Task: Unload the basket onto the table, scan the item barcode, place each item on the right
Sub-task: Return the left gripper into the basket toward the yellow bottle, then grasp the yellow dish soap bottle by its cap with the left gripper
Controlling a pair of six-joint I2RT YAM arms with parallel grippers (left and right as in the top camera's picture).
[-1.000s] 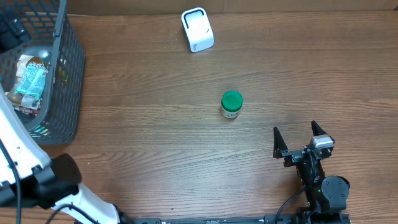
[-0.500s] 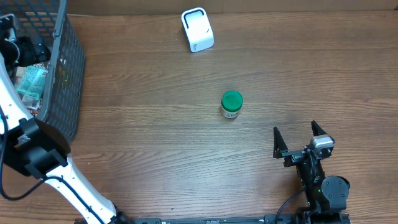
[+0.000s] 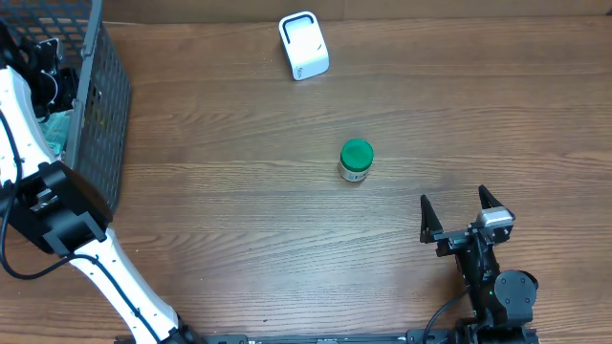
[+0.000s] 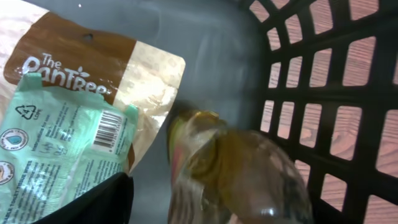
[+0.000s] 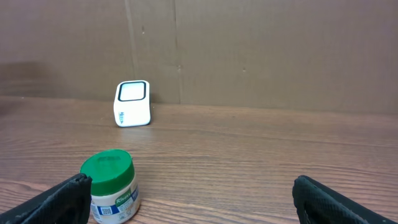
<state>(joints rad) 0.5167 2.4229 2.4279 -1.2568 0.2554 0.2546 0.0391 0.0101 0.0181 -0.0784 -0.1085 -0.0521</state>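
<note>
- The task is looking to be at an early stage: nothing is being held up to the scanner [image 3: 304,45], which is standing alone at the far edge of the worktop [image 3: 239,210].
- The left arm [image 3: 19,105] is hanging inside the basket [image 3: 107,115] at the left end of the worktop, so picking an item is probably the step in hand; lifting it out, carrying it across and showing its barcode to the scanner are all left to do.
- The left jaws are sitting low among the basket's contents, open with the clear bottle between them, but the pictures are not showing how wide or narrow they are or whether they are closing, so I cannot tell.
- The right arm [image 3: 483,258] is resting at the near edge with the right jaws standing wide and holding nothing.
- In the left wrist view the basket is holding a brown pouch [image 4: 93,56], a green packet [image 4: 56,143] lying on top of it, and a clear bottle [image 4: 239,177] just beside them, blurred and close to the camera.
- The green packet is showing its barcode [image 4: 109,129] face up.
- A green-lidded jar [image 3: 356,160] is standing upright in the middle of the worktop, well apart from the basket and the scanner.
- Which item is meant for scanning is not certain; judging by the left arm, it is one lying in the basket.
</note>
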